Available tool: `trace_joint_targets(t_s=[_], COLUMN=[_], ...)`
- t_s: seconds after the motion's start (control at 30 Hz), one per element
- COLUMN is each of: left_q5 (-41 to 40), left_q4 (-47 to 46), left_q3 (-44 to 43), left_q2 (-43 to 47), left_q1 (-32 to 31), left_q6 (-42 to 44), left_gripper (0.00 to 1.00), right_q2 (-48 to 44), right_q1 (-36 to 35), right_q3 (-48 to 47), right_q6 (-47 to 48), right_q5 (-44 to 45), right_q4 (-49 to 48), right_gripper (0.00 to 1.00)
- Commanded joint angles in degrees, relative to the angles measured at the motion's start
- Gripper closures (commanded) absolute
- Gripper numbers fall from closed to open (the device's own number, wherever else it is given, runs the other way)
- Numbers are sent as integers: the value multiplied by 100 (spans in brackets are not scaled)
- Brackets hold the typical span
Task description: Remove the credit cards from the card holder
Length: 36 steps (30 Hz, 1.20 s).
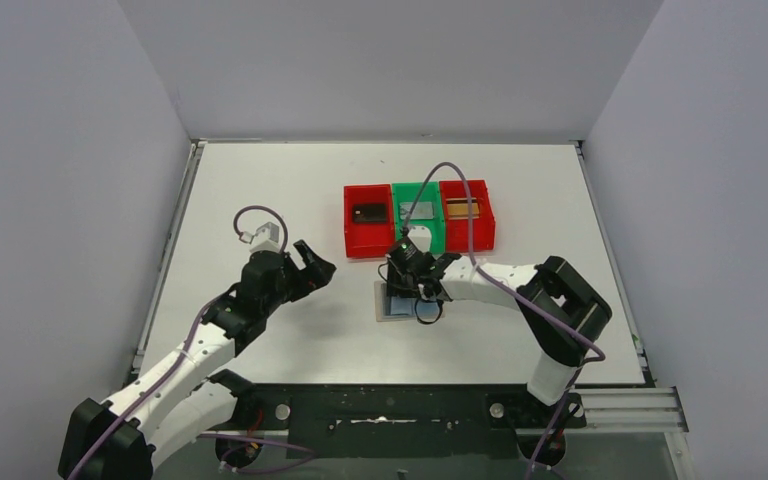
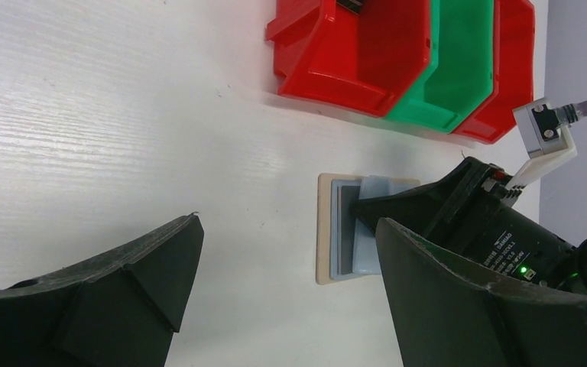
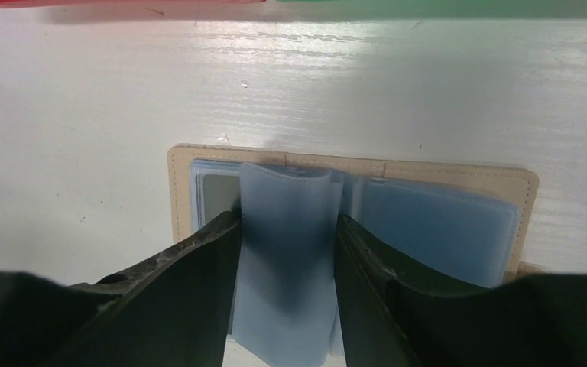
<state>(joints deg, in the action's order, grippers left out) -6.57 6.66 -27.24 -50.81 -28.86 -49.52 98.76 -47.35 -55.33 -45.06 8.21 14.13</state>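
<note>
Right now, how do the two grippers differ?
The left gripper hangs away from the card holder, jaws wide, holding nothing; the right gripper is down on the opened holder. The left touches nothing; the right squeezes a blue sleeve from both sides. Both are black.

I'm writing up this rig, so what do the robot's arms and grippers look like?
The left arm and right arm have white links and black joints. The left gripper and right gripper have black wedge-shaped fingers. Both carry purple cables; a green light glows on the right wrist.
</note>
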Motion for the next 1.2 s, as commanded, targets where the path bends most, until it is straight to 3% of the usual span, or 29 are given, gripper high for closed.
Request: trace_joint_targets(t_s=[0.0, 0.17, 0.3, 0.5, 0.8, 0.97, 1.17], left_q5=[124, 966, 1757, 2647, 2655, 2710, 2725], left_q4=[-238, -949, -1510, -2190, -3010, -3545, -3547], left_q3=[-17, -56, -169, -373, -748, -819, -1020], left_q2=[-49, -395, -824, -1492, -2858, -3519, -4017], left_q1=[31, 30, 14, -163, -1066, -1198, -1236], left_q6=[24, 223, 262, 321, 19, -294, -260], left_gripper=[15, 15, 17, 22, 25, 29, 29], right_q2=[120, -138, -457, -687, -573, -571, -469], right_q1=[31, 278, 678, 1034, 1385, 1490, 1543], right_q3=[37, 387, 858, 1395, 1921, 2031, 2087], right_q6=[-108, -221, -452, -775, -1350, -1402, -1429], right_q5=[68, -632, -1331, -2049, -2532, -2529, -2511], right_q4=[100, -496, -1264, -2246, -3220, -3225, -3170], right_gripper=[56, 67, 71, 70, 70, 70, 71])
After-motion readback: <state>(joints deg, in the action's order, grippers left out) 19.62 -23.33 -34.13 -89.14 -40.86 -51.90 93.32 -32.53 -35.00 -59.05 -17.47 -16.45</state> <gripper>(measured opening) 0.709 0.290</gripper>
